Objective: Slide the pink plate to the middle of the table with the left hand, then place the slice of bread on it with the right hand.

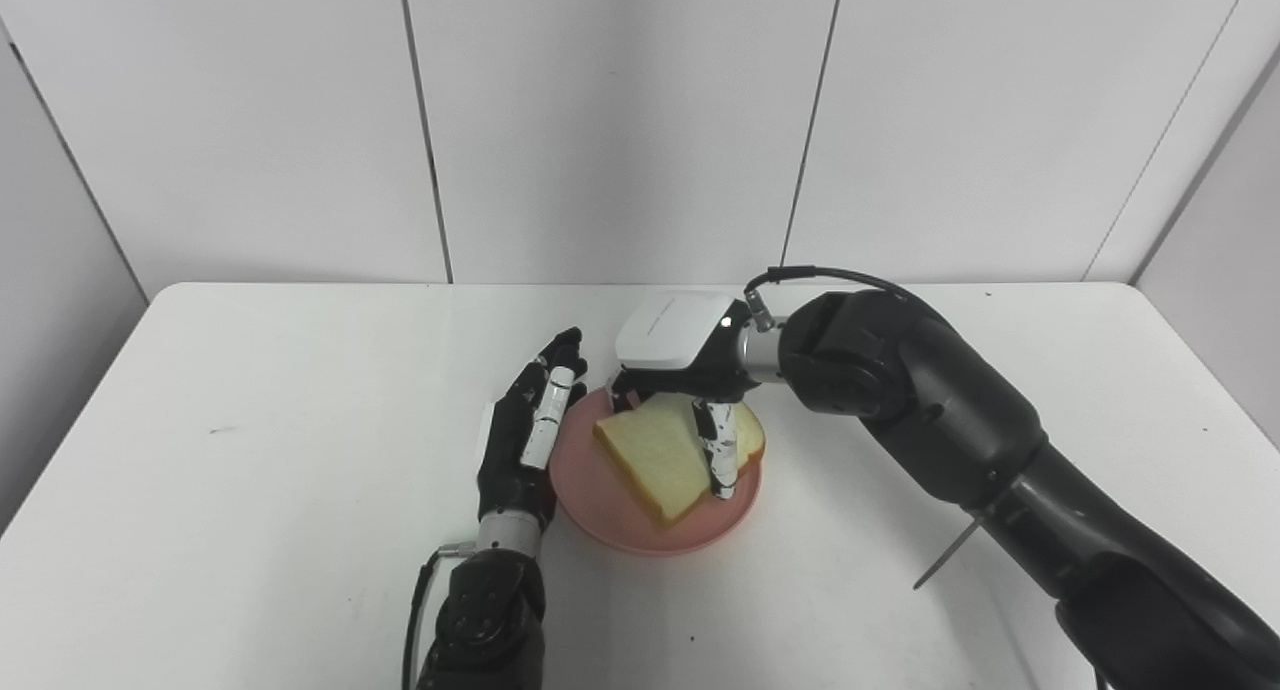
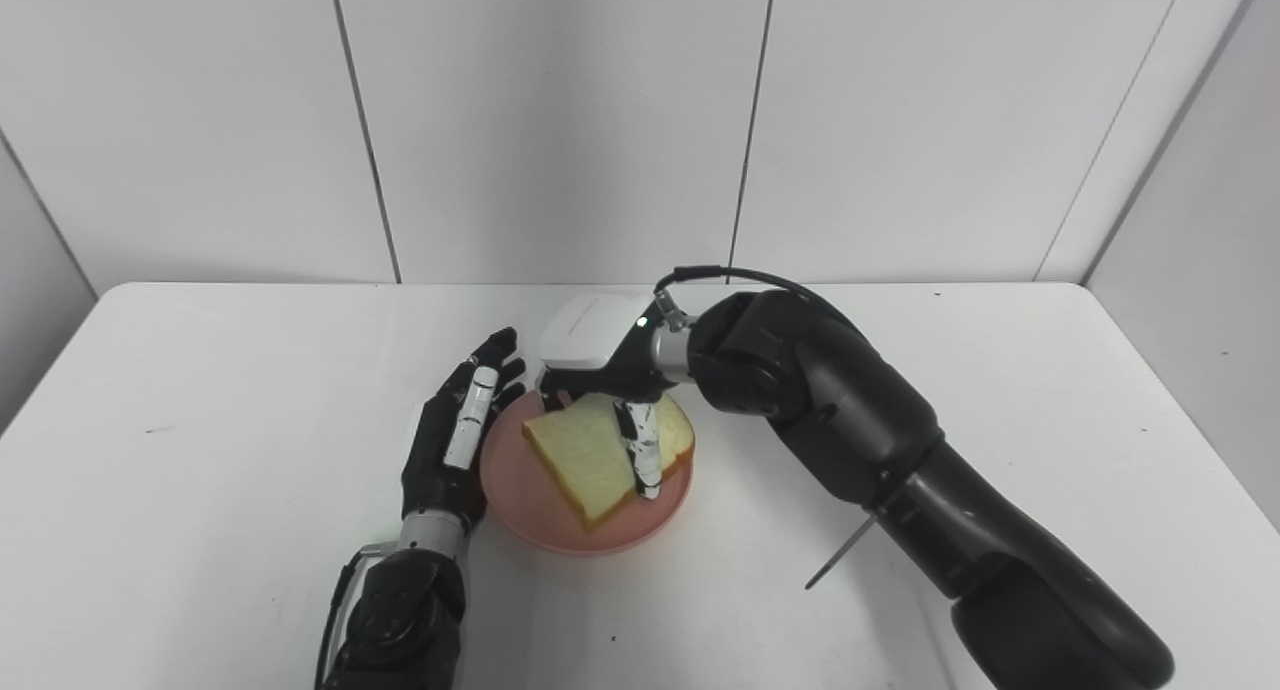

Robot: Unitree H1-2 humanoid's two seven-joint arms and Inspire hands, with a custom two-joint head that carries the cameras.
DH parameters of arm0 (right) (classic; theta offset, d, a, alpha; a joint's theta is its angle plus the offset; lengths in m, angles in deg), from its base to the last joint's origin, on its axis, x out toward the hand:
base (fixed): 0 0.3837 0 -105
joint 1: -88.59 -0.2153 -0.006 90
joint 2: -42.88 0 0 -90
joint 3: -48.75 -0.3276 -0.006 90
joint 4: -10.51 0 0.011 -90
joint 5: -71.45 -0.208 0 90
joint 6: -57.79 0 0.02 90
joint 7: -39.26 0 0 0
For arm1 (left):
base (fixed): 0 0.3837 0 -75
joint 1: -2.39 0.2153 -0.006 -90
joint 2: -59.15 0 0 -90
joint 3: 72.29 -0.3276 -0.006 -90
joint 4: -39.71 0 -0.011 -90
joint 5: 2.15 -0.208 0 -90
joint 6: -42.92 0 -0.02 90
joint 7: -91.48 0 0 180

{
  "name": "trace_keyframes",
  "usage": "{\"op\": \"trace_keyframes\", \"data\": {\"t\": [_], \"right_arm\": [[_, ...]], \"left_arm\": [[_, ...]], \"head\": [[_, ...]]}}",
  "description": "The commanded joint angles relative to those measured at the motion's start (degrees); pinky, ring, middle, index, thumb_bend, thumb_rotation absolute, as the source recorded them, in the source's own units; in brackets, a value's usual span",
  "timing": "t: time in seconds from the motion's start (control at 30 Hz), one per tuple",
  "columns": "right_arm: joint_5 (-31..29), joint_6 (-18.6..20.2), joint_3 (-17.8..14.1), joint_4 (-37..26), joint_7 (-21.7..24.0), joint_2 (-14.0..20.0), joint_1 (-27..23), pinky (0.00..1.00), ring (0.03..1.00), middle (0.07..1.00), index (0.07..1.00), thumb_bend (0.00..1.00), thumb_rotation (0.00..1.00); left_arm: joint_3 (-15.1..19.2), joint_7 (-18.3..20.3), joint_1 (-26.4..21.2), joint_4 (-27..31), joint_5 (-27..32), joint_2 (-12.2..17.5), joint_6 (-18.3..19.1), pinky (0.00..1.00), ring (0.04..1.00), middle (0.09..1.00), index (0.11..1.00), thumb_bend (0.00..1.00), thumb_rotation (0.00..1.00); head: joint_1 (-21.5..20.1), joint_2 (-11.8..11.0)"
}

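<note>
The pink plate (image 1: 598, 502) lies near the middle of the white table (image 1: 250, 390). On it rests the slice of bread (image 1: 652, 457), pale with a tan crust, its near corner down on the plate. My right hand (image 1: 676, 348) reaches in from the right and hovers over the far side of the plate. Its thumb (image 1: 719, 452) lies across the top of the bread and its fingers curl behind the bread's far edge, so it still grips the slice. My left hand (image 1: 524, 432) is open, fingers straight, flat against the plate's left rim.
White wall panels (image 1: 620, 120) rise directly behind the table's far edge. A thin cable (image 1: 945, 555) hangs off the right forearm above the table. Bare tabletop stretches to the left and to the right of the plate.
</note>
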Motion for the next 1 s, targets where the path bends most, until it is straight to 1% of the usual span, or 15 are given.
{"op": "trace_keyframes", "data": {"t": [0.0, 0.27, 0.33, 0.57, 0.67, 0.7, 0.73, 0.8, 0.9, 0.97], "right_arm": [[0.40, -1.80, -0.36, 0.64, -2.25, -0.16, -3.77, 0.43, 0.484, 0.563, 0.655, 0.79, 0.24], [1.29, -1.98, -0.37, 4.48, -4.69, -1.17, -3.97, 0.40, 0.457, 0.535, 0.651, 0.78, 0.24], [1.36, -1.99, -0.34, 5.33, -5.28, -1.32, -4.10, 0.41, 0.463, 0.539, 0.648, 0.79, 0.23], [2.16, -2.51, 0.08, 7.61, -7.42, -1.55, -4.11, 0.39, 0.456, 0.535, 0.631, 0.80, 0.22], [2.44, -3.03, 0.19, 8.42, -8.74, -1.53, -3.85, 0.41, 0.474, 0.551, 0.634, 0.80, 0.21], [2.64, -3.39, 0.28, 8.66, -9.34, -1.47, -3.77, 0.43, 0.502, 0.582, 0.645, 0.81, 0.24], [3.11, -3.95, 0.55, 9.01, -10.20, -1.36, -3.70, 0.43, 0.512, 0.593, 0.648, 0.81, 0.25], [3.53, -4.55, 0.69, 9.43, -11.65, -1.28, -3.41, 0.50, 0.575, 0.666, 0.665, 0.84, 0.32], [3.00, -5.47, 0.21, 10.20, -13.79, -1.42, -2.81, 0.52, 0.606, 0.696, 0.678, 0.87, 0.35], [2.39, -5.33, 0.07, 10.50, -14.02, -1.55, -2.53, 0.55, 0.629, 0.709, 0.690, 0.89, 0.36]], "left_arm": [[0.24, -1.17, 1.27, -1.51, 0.51, -2.50, 2.65, 0.89, 0.878, 0.910, 0.773, 0.71, 0.72], [-0.45, -1.56, 1.23, -2.16, -0.01, -2.64, 1.78, 0.86, 0.859, 0.904, 0.756, 0.70, 0.72], [-0.61, -1.66, 1.16, -2.21, 0.10, -2.79, 1.74, 0.85, 0.857, 0.900, 0.752, 0.71, 0.72], [-0.61, -1.41, 0.94, -2.86, 0.69, -2.74, 1.11, 0.87, 0.874, 0.903, 0.765, 0.72, 0.73], [-0.60, -1.58, 0.97, -2.82, 0.47, -2.55, 1.35, 0.87, 0.866, 0.892, 0.762, 0.71, 0.72], [-0.60, -1.56, 1.01, -2.73, 0.46, -2.51, 1.44, 0.87, 0.867, 0.893, 0.763, 0.71, 0.73], [-0.57, -1.44, 1.12, -2.50, 0.57, -2.46, 1.55, 0.87, 0.867, 0.893, 0.763, 0.71, 0.73], [-0.60, -1.21, 1.29, -2.13, 0.68, -2.34, 1.57, 0.87, 0.871, 0.896, 0.760, 0.70, 0.72], [-0.71, -1.32, 1.38, -2.01, 0.44, -2.33, 1.63, 0.86, 0.871, 0.896, 0.767, 0.70, 0.72], [-0.72, -1.41, 1.40, -2.03, 0.44, -2.41, 1.75, 0.86, 0.871, 0.898, 0.790, 0.70, 0.72]], "head": [[0.15, 0.00], [0.69, -0.01], [0.68, 0.00], [0.85, -0.26], [0.81, -0.13], [0.81, -0.13], [0.72, -0.03], [0.61, 0.04], [0.42, 0.17], [0.42, 0.17]]}}
